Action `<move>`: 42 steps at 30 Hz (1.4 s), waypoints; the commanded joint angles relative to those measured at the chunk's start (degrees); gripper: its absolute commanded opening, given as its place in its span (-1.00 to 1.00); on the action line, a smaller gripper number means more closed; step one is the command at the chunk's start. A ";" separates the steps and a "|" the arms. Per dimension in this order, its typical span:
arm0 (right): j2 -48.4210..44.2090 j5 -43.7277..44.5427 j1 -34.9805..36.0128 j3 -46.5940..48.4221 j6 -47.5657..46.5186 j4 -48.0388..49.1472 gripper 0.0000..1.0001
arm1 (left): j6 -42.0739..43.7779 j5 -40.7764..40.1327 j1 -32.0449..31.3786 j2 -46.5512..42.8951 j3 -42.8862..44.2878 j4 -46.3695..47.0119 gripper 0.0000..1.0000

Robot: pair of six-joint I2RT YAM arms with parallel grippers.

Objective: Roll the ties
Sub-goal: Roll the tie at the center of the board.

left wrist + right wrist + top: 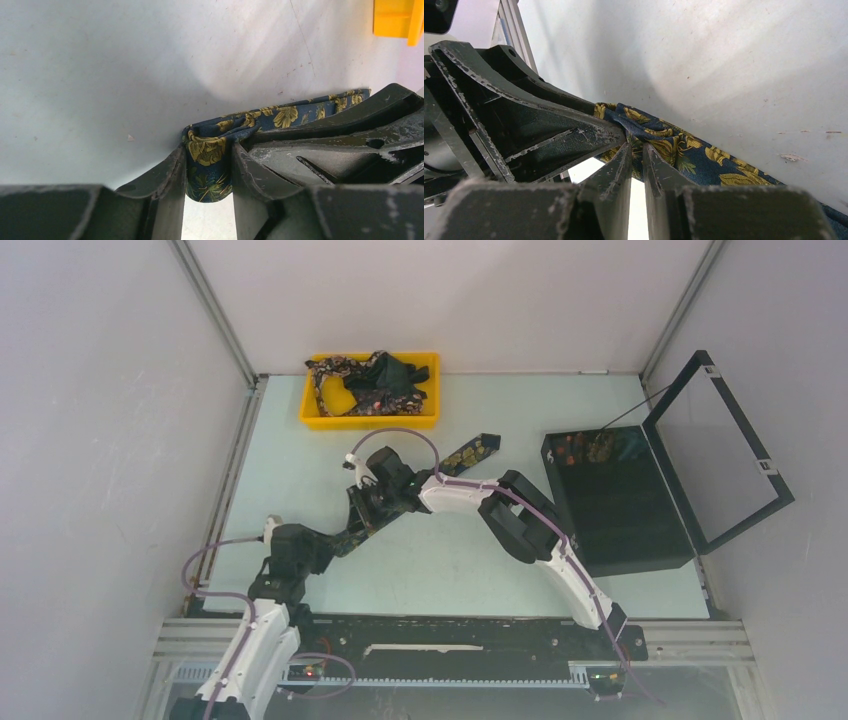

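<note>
One tie (472,452), dark navy with gold leaf pattern, lies on the table and runs from its pointed end down-left under my right arm. My left gripper (345,533) is shut on the tie's folded near end, which bulges between the jaws in the left wrist view (208,150). My right gripper (362,512) is shut on the same tie right beside it, pinching bunched fabric in the right wrist view (636,146). The two grippers touch or nearly touch. The tie's length (714,162) trails off flat on the table. More ties (372,383) lie piled in the yellow tray.
The yellow tray (370,421) stands at the back centre and shows in the left wrist view (395,17). An open black hinged box (625,510) stands at the right, with small rolled items (590,447) along its far end. Grey walls enclose the table.
</note>
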 commanded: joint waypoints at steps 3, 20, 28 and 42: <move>-0.68 2.08 -0.19 -1.34 -0.98 -3.19 -0.65 | 1.81 1.26 0.31 1.27 -0.78 2.88 -0.46; -5.64 11.18 0.79 6.15 -6.33 -13.68 -0.47 | 9.65 -8.29 -2.08 2.03 12.22 -12.45 -1.00; -2.89 12.23 2.41 9.01 -6.05 -14.60 -0.53 | 10.19 -13.25 -7.43 5.46 17.44 -17.35 -1.00; -0.95 12.68 5.11 10.14 -5.37 -14.62 -0.55 | 11.90 -13.96 -8.76 7.81 20.46 -19.94 -1.00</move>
